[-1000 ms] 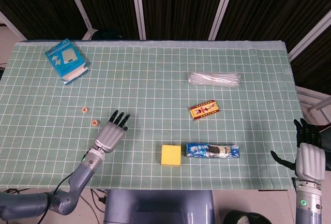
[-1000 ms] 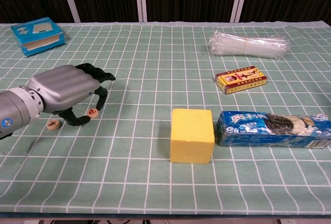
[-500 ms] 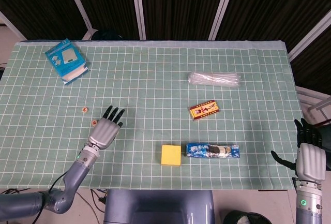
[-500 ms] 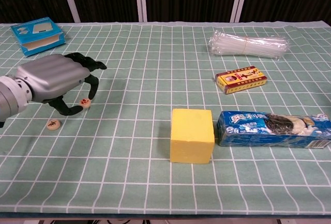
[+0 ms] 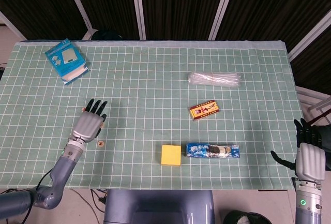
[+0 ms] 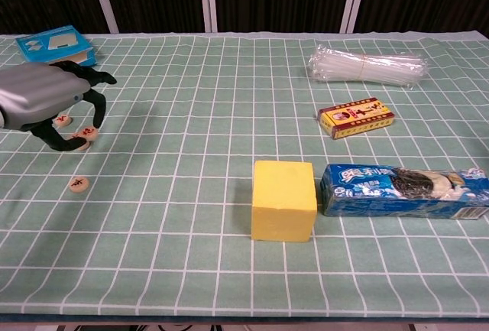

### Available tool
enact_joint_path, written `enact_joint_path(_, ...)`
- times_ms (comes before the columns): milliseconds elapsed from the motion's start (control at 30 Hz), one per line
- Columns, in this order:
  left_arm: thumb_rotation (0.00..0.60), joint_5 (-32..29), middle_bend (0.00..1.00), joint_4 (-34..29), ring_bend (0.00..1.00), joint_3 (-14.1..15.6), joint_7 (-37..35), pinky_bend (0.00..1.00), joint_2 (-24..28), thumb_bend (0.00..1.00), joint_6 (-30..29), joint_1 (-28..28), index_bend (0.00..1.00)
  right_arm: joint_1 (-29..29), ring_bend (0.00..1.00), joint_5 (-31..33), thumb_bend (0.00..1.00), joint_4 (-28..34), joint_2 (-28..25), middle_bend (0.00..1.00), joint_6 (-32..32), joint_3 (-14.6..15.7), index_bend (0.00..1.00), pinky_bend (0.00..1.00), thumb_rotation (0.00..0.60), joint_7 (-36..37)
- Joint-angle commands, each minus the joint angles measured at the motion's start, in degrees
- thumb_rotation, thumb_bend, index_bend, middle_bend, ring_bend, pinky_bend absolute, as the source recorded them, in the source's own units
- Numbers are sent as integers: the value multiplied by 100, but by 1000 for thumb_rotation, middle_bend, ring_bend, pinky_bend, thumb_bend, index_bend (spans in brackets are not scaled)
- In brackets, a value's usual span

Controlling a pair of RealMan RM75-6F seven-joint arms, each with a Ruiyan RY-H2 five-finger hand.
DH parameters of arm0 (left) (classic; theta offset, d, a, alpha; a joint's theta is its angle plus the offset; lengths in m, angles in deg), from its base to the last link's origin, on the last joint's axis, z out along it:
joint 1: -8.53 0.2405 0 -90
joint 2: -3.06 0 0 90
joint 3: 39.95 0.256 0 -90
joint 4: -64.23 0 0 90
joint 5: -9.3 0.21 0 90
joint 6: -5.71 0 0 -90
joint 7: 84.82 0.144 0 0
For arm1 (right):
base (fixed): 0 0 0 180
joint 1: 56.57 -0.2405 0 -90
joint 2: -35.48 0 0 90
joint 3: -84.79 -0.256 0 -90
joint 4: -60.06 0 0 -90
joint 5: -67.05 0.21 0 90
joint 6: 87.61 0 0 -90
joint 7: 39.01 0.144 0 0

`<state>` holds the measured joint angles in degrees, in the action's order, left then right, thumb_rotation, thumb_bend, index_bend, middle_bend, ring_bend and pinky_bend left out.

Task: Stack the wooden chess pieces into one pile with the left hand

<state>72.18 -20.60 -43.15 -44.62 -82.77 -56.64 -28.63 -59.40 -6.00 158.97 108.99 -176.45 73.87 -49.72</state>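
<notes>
The left hand (image 6: 42,102) pinches one wooden chess piece (image 6: 86,132) in curled fingertips. Four pieces show: the held one, one (image 6: 64,121) just under it, one farther back by the hand, one (image 6: 79,183) nearer the camera.

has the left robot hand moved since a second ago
Yes. In the chest view the left robot hand has gone left and away from the yellow block, toward the blue box, pinching a chess piece.
</notes>
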Motion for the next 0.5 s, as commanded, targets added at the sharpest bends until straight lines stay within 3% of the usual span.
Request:
enact_joint_path(33, 600, 27, 43, 131, 0, 5, -76, 18, 36, 340, -46, 55, 490, -1, 1, 13, 233, 1, 0, 12, 9, -4, 22, 0, 600, 7)
enact_joint_path(500, 600, 82, 43, 485, 0, 12, -307, 18, 41, 340, 50, 144, 490, -19, 2, 38, 233, 3, 27, 12, 20, -12, 22, 0, 600, -36)
